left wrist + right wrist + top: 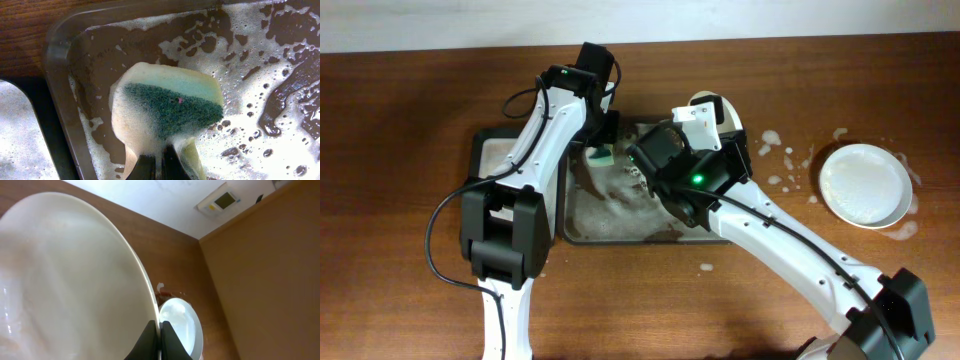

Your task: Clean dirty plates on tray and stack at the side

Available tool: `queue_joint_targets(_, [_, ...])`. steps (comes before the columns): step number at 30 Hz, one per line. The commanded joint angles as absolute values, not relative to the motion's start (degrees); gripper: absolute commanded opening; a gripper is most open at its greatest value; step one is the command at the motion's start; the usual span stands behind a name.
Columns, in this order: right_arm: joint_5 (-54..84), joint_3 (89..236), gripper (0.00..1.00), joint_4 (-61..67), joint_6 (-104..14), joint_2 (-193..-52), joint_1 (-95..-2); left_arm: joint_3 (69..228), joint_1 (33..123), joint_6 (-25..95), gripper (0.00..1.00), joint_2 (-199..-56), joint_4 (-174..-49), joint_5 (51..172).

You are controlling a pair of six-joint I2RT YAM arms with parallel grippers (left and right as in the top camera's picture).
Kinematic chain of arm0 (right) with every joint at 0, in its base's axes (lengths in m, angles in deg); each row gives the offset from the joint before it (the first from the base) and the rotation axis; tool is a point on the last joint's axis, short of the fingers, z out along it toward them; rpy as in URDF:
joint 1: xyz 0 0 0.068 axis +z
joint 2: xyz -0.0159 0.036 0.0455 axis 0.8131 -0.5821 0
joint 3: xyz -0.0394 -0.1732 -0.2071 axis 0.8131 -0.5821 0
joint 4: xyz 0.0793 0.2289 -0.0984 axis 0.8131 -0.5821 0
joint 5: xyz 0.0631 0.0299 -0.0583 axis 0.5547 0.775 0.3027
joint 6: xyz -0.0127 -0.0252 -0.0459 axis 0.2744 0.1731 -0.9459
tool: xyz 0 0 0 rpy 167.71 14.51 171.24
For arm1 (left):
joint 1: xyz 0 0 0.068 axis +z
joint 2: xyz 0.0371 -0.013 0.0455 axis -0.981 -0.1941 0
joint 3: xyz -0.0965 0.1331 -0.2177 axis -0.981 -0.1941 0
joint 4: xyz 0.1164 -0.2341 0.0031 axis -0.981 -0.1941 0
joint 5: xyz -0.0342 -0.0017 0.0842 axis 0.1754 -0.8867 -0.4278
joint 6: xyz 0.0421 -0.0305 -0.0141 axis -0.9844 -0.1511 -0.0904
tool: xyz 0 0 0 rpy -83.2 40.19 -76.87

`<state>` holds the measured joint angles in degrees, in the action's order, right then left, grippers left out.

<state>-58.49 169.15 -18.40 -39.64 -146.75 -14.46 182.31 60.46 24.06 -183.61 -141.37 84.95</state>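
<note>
A glossy white plate [65,280] was held tilted over the foamy tray's [55,40] far edge, its rim pinched by the right gripper [160,335]. A green-faced sponge [167,107] was clamped by the left gripper [152,165] near the tray's corner wall. A second plate [865,185] was seen well apart on the table [400,120]

Dark grey tray [60,35] mid-bench [400,150], floor awash with suds. Yellow sponge [170,107], green scouring face showing, foam-soaked, near tray's far-left corner, pinched in left tool [156,162]. White plate [65,280] tilted on edge, rim clamped by right tool [160,330]. Second white plate [865,185] flat on bench, right of tray, well apart, foam spatter around.
</note>
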Motion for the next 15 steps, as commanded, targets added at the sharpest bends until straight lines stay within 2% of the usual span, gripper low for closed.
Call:
queue_joint_targets(1, [-57.9, 170.1, 0.04, -18.6, -39.2, -142.6, -15.1, 183.1, 60.6, 24.8, 0.0, -182.2, -141.2, 85.6])
queue_joint_targets(3, [-55.9, 170.1, 0.04, -18.6, -39.1, -141.7, -16.3, 183.2, 60.6, 24.5, 0.0, -182.0, -141.7, 85.3])
queue_joint_targets(5, [-50.2, 170.1, 0.04, -18.8, -39.0, -141.7, -18.7, 185.5, 61.5, 23.9, 0.0, -179.8, -147.5, 79.7])
queue_joint_targets(7, [-47.1, 170.1, 0.04, -18.8, -38.4, -141.7, -21.0, 187.2, 65.0, 23.9, 0.0, -174.7, -153.1, 74.9])
queue_joint_targets(11, [-46.2, 170.1, 0.04, -18.2, -38.4, -141.7, -21.1, 186.2, 73.5, 21.7, 0.0, -171.6, -159.2, 75.4])
queue_joint_targets(15, [-45.6, 170.1, 0.04, -17.9, -38.4, -141.7, -21.1, 175.2, 74.0, 19.2, 0.01, -172.4, -152.6, 75.2])
